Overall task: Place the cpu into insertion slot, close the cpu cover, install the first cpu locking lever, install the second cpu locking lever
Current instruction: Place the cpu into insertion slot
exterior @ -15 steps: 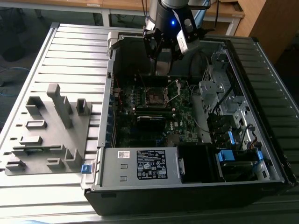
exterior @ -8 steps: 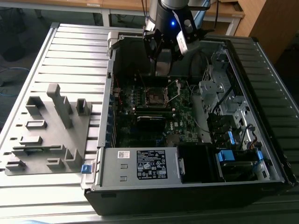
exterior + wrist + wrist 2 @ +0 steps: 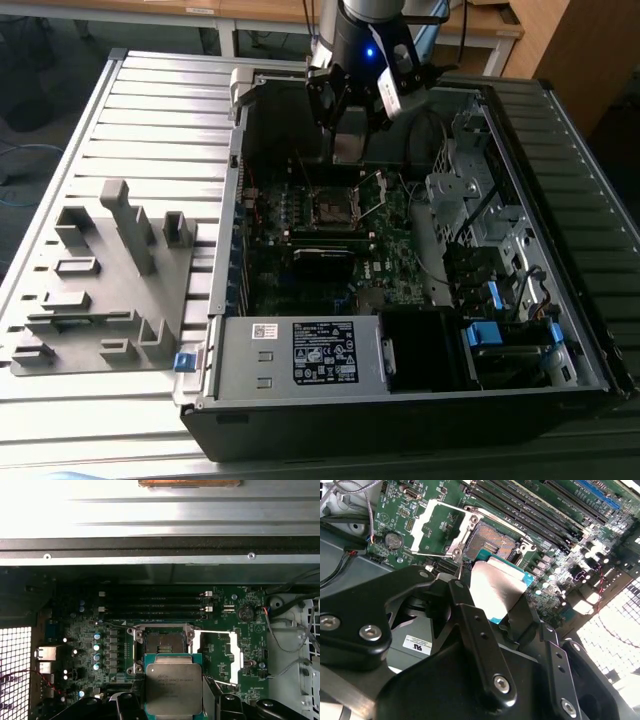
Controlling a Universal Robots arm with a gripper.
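Open computer case (image 3: 400, 425) on slatted metal table (image 3: 160, 110); grey fixture (image 3: 110, 300), possibly a parts holder, beside it at exterior view's left.

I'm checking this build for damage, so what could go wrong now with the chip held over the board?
The gripper pinches the cpu by its edges, not yet in the open insertion slot. If it is lowered askew, it might damage the contacts. The cpu cover lies open right beside the slot, so the gripper could snag it.
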